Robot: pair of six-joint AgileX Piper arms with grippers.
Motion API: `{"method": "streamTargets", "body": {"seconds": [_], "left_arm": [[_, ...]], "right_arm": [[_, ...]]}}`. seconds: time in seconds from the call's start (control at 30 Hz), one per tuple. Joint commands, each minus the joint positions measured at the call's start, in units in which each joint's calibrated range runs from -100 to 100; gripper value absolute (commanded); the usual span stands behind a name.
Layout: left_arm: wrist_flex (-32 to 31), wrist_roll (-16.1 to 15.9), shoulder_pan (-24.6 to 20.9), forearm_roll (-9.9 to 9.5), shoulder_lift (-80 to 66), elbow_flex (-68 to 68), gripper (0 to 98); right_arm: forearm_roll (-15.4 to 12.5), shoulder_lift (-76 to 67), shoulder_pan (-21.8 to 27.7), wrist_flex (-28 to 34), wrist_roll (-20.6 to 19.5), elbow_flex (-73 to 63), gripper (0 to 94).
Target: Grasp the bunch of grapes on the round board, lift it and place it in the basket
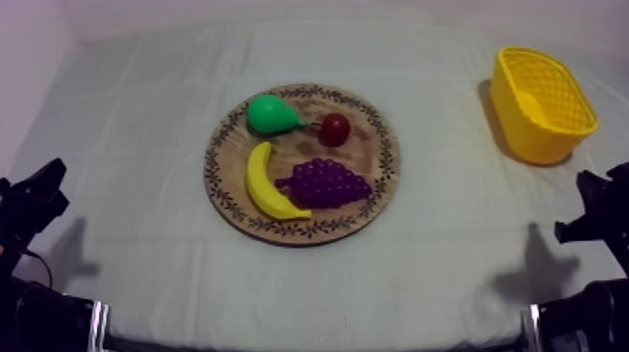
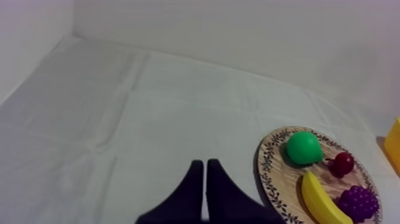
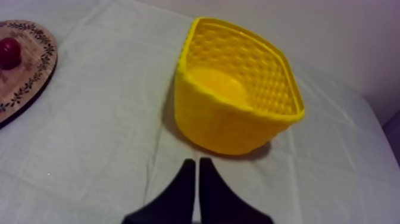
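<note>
The purple bunch of grapes (image 1: 324, 182) lies on the round wooden board (image 1: 379, 178) at its front right, beside the banana (image 1: 265, 184); the grapes (image 2: 358, 202) also show on the board (image 2: 271, 161) in the left wrist view. The yellow basket (image 1: 542, 103) stands at the far right, and its inside (image 3: 238, 89) holds nothing. My left gripper (image 1: 36, 192) hovers at the left edge, fingers together as a narrow wedge (image 2: 204, 179) over bare cloth. My right gripper (image 1: 599, 201) hovers at the right, shut (image 3: 197, 176) just in front of the basket.
A green pear (image 1: 271, 114) and a small red fruit (image 1: 334, 129) lie at the back of the board. The board's rim (image 3: 41, 71) with the red fruit (image 3: 8, 52) shows beside the basket. A wall rises behind the table.
</note>
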Motion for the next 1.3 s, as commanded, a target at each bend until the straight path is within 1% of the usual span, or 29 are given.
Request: {"method": "streamTargets", "body": {"seconds": [0.0, 0.9, 1.07, 1.2, 1.27], "left_arm": [[-0.05, 0.01, 0.00, -0.03, 0.00, -0.03, 0.1], [-0.05, 0.01, 0.00, -0.03, 0.00, -0.03, 0.1], [-0.05, 0.01, 0.00, -0.03, 0.00, -0.03, 0.1], [-0.05, 0.01, 0.00, -0.03, 0.00, -0.03, 0.1], [-0.05, 0.01, 0.00, -0.03, 0.00, -0.03, 0.1]], "right_arm": [[-0.02, -0.02, 0.01, -0.03, 0.00, 0.04, 0.3], [-0.01, -0.02, 0.01, -0.03, -0.12, 0.04, 0.3], [-0.02, -0.02, 0.01, -0.20, -0.97, -0.01, 0.5], [-0.26, 0.03, -0.08, -0.47, -0.06, -0.63, 0.6], [0.15, 0.86, -0.62, -0.75, -0.13, -1.58, 0.6]]}}
